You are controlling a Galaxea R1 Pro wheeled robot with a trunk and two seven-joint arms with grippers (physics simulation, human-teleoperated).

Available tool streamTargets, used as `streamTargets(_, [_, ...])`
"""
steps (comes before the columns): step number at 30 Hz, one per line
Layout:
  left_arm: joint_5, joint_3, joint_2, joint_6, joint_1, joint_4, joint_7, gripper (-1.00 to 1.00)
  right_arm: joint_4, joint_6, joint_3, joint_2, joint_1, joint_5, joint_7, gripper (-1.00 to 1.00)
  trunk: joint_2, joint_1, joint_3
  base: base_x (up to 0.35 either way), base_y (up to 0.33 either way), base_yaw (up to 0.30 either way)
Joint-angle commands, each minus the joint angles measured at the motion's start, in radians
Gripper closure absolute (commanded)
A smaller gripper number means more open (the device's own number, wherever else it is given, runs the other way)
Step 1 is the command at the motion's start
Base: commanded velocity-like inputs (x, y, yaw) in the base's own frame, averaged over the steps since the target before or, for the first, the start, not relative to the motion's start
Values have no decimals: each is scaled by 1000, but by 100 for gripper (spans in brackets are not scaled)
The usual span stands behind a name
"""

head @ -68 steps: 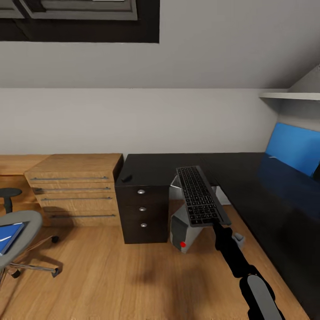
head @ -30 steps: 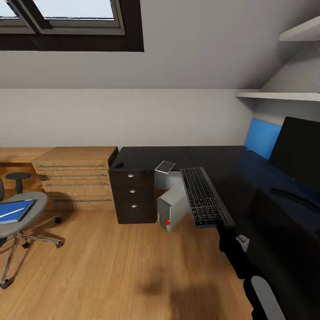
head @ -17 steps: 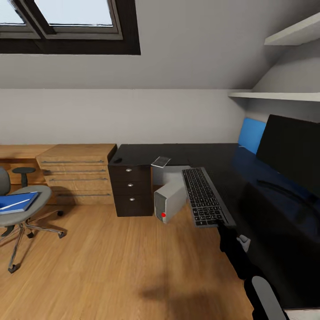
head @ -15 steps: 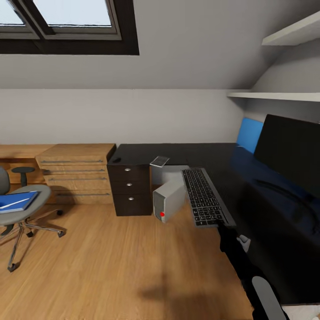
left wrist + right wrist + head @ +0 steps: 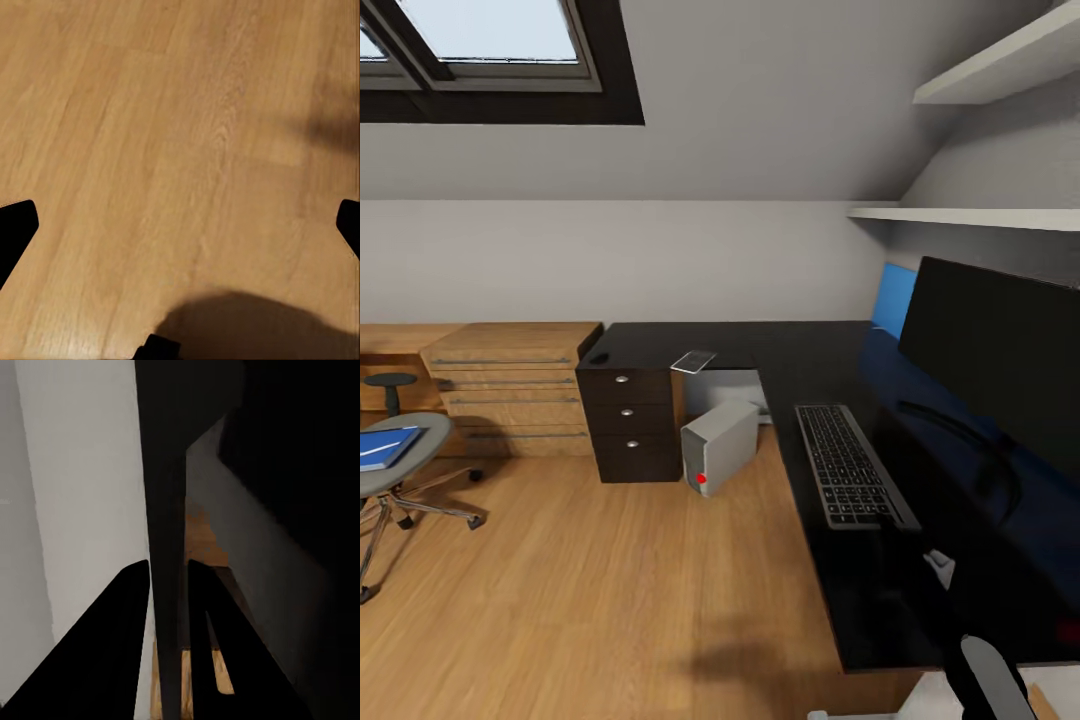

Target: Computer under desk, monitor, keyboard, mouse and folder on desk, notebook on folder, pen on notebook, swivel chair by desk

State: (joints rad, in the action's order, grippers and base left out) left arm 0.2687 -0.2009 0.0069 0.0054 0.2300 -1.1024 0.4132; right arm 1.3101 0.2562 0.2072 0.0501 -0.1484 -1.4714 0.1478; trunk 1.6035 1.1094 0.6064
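Across the right half of the head view runs the bench point(image 5: 760, 345), a glossy black L-shaped top with a blue back panel and a black three-drawer unit point(image 5: 630, 425) under its far end. Beside that unit stands a light wooden chest point(image 5: 510, 385) with long metal handles, on a plank floor point(image 5: 580, 580) of warm wood grain. On the bench's right stands the monitor point(image 5: 1000, 355), a wide flat black slab. At the left edge sits the chair point(image 5: 400, 470), grey-cushioned on a metal star base, with the flat blue folder point(image 5: 382, 447) on its seat. Under the bench the computer point(image 5: 718, 443), a silver-grey box, stands tilted on the floor. The keyboard point(image 5: 850, 465), a slim grey board with dark keys, lies over the bench's near edge just in front of the monitor. At the far corner are the notebook point(image 5: 693, 361), thin and glossy, and the mouse point(image 5: 599, 357), a small dark lump.

The right fingers point(image 5: 169, 585) are narrowed onto a thin dark edge, probably the keyboard's. The left fingers point(image 5: 180, 225) are spread wide above bare floor.
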Motion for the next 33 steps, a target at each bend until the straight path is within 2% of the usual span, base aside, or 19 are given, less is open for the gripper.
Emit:
streamTargets(1, [7, -2, 1, 0, 0, -2, 7, -100, -12, 7, 1, 4, -2, -18, 8, 100, 0, 0, 1, 0, -340, 0])
streamTargets(4, [7, -2, 1, -1, 0, -2, 7, -100, -57, 14, -3, 23, -5, -21, 10, 100, 0, 0, 1, 0, -341, 0])
streamTargets(5, [7, -1, 1, -1, 0, -2, 7, -100, -114, 66, -3, 41, -11, -23, 14, 100, 0, 0, 1, 0, -343, 0])
streamTargets(8, [7, 0, 1, -1, 0, -2, 7, -100, -146, 80, -3, 49, -19, -24, 16, 100, 0, 0, 1, 4, -343, 0])
streamTargets(17, [7, 2, 1, -39, 0, -2, 7, -100, -152, 81, -3, 51, -20, -24, 16, 100, 0, 0, 1, 153, -292, 0])
streamTargets(24, [7, 3, 1, -42, 0, -2, 6, -100, -152, 81, -1, 47, -20, -24, 16, 100, 0, 0, 1, 101, -42, 0])
streamTargets(30, [7, 3, 1, -42, 0, -2, 6, -100, -152, 79, -1, 48, -20, -68, 12, 100, 0, 0, 1, 212, -1, 0])
streamTargets(33, [7, 3, 1, -42, 0, -2, 6, -100, -151, 76, -1, 48, -20, -75, 13, 100, 0, 0, 1, 33, 0, 0])
